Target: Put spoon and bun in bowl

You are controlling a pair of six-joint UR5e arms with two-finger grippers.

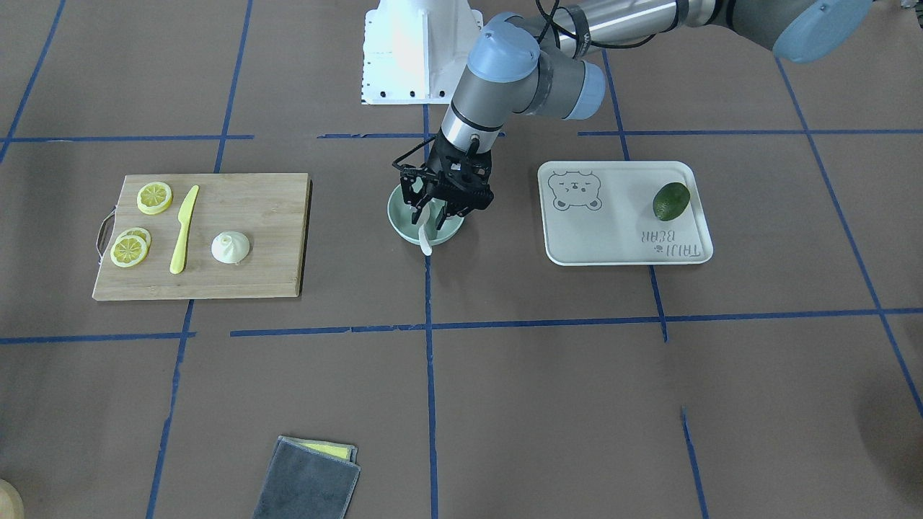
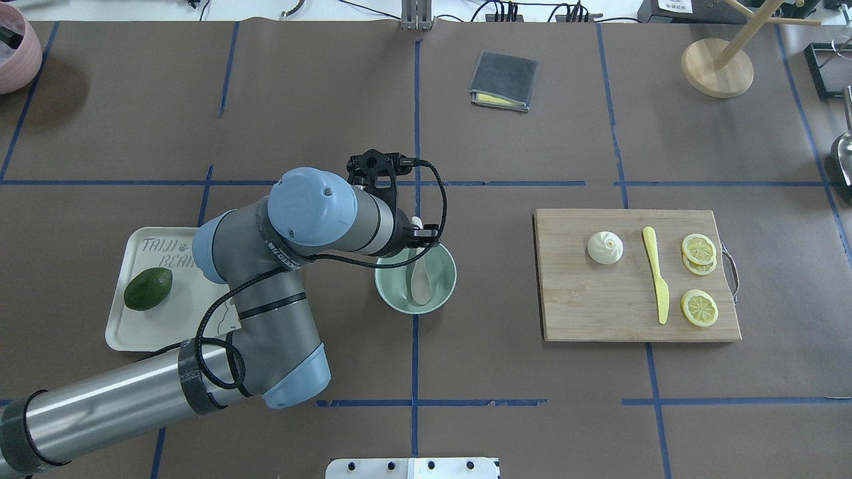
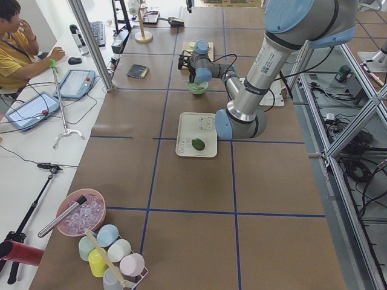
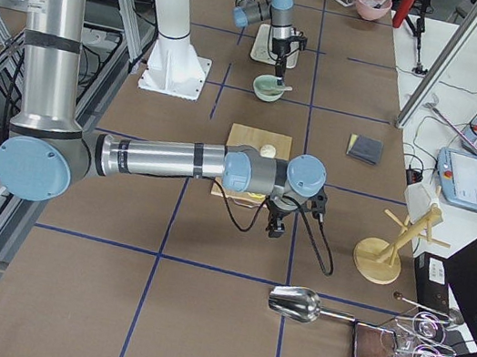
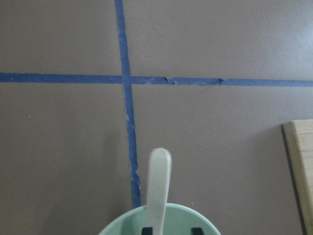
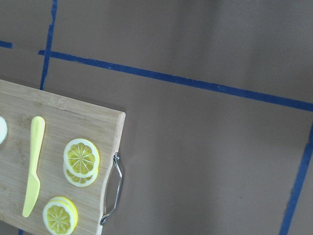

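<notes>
**A:** Where do you stand on the spoon?

**B:** The spoon [image 2: 420, 276] lies in the bowl [image 2: 389, 295], its handle leaning over the rim at 12 o'clock in your overhead view. The left gripper [image 1: 433, 213] hangs right over it. The bun [image 2: 605, 247] sits on the cutting board [image 2: 599, 306], at 3 o'clock from the bowl and well apart from it.

**A:** Clamped or loose?

**B:** Loose, I judge. The left wrist view shows dark fingertips [image 5: 196, 230] set wider than the handle. Your overhead hides them under the wrist.

**A:** What could bite you?

**B:** If you lift off crooked, a finger could hook the overhanging handle and flip the spoon out or drag the bowl. The bun looks round, so a shallow pinch might squirt it toward the yellow knife [image 2: 656, 283].

**A:** And the right gripper [image 4: 276, 229]?

**B:** Only the two side views show it, near the board's edge, and I cannot tell how its jaws stand.
</notes>
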